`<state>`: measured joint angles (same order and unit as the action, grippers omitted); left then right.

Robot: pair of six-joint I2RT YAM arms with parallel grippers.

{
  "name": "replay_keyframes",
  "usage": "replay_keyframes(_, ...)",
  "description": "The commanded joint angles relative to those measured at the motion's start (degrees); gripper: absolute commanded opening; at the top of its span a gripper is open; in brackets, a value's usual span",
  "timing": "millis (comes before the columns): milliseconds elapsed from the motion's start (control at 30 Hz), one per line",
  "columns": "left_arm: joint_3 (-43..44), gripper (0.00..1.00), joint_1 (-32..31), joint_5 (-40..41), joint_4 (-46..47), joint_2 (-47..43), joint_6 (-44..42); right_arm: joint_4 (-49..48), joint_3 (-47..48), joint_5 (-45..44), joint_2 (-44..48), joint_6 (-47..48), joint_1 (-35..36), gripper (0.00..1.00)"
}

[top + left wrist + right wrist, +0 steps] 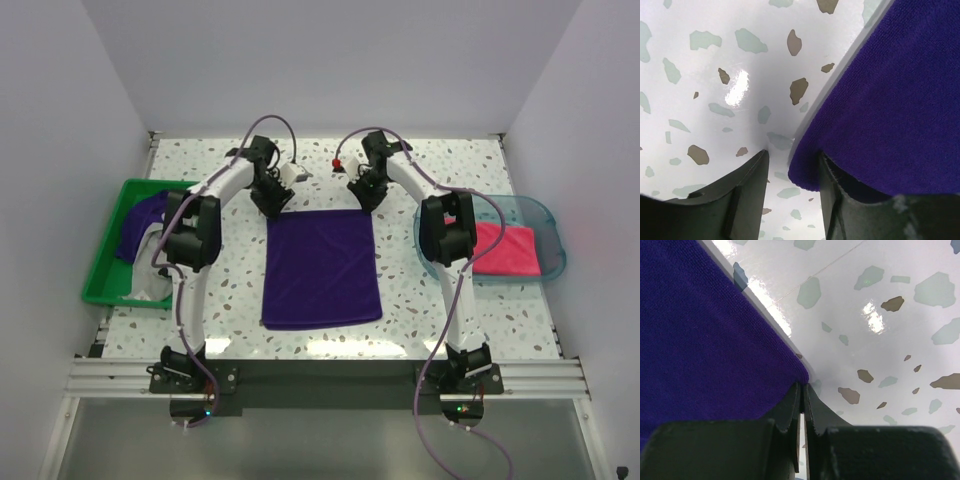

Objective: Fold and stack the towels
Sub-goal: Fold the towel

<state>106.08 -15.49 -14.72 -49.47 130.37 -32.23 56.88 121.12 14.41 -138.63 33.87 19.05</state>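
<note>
purple towel (322, 268), centre: cloth, matt, fine ribbed grain when seen close | table (235, 300): smooth, glossy, speckled stone look, bright reflections | green bin (100, 275), 9 o'clock: shiny plastic | teal tray (545, 212), 3 o'clock: translucent smooth plastic | pink towel (505, 250) in it: soft matt cloth

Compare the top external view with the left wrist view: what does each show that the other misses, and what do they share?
Only the top external view shows the whole purple towel spread between both arms, the green bin holding more cloth, and the pink towel in the teal tray. Only the left wrist view shows the left gripper open, the towel's corner lying against one of its fingers. Both show the purple towel and the speckled table.
</note>
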Motion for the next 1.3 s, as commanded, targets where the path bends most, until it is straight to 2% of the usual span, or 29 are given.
replay_keyframes(0, -2.2, 0.47, -0.77, 1.45, -3.96, 3.66, 0.94, 0.25, -0.88, -1.49, -0.77, -0.21, 0.29, 0.01)
replay_keyframes(233, -2.02, 0.25, -0.25, 1.54, -5.02, 6.48, 1.29, -0.81, -1.06, -2.72, -0.85, -0.82, 0.29, 0.0)
replay_keyframes(267, -1.5, 0.15, -0.16, 1.54, -5.19, 6.83, 1.2, -1.33, -0.8, -3.25, -0.77, -1.08, 0.29, 0.0)
replay_keyframes(333, -0.62, 0.06, 0.19, 1.54, -5.19, 7.18, 1.03, -2.3, -0.45, -3.95, -0.5, -1.78, 0.29, 0.0)
replay_keyframes(400, 1.75, 0.0, 0.45, 1.36, -4.5, 7.36, 0.85, -4.58, 0.43, -6.31, -0.06, -2.31, 0.29, 0.0)
replay_keyframes(567, 9.73, 0.0, 0.72, 7.4, 1.81, 7.36, 2.34, -11.95, 4.46, -12.91, 0.81, -3.89, 0.37, 0.0)
replay_keyframes(700, 11.87, 0.0, 0.9, 12.6, 7.89, 5.09, 4.01, -18.64, 4.74, -16.7, 3.44, -4.16, 0.29, 0.0)
replay_keyframes(867, 6.35, 0.0, 0.63, 14.54, 13.69, -1.76, 7.26, -22.77, 0.1, -17.58, 8.45, -4.77, 0.37, 0.0)
replay_keyframes(1033, -2.18, 0.0, -0.95, 21.3, 15.63, -9.06, 12.97, -22.96, -6.94, -20.3, 14.6, -6.62, 1.25, 0.0)
replay_keyframes(1133, -8.86, 0.0, -2.79, 23.85, 16.95, -14.95, 18.06, -23.13, -12.56, -22.06, 19.52, -8.28, 2.57, 0.0)
replay_keyframes(1267, -18.68, 0.0, -5.25, 25.18, 16.87, -22.24, 23.25, -25.76, -24.84, -23.11, 27.34, -11.88, 3.71, 0.0)
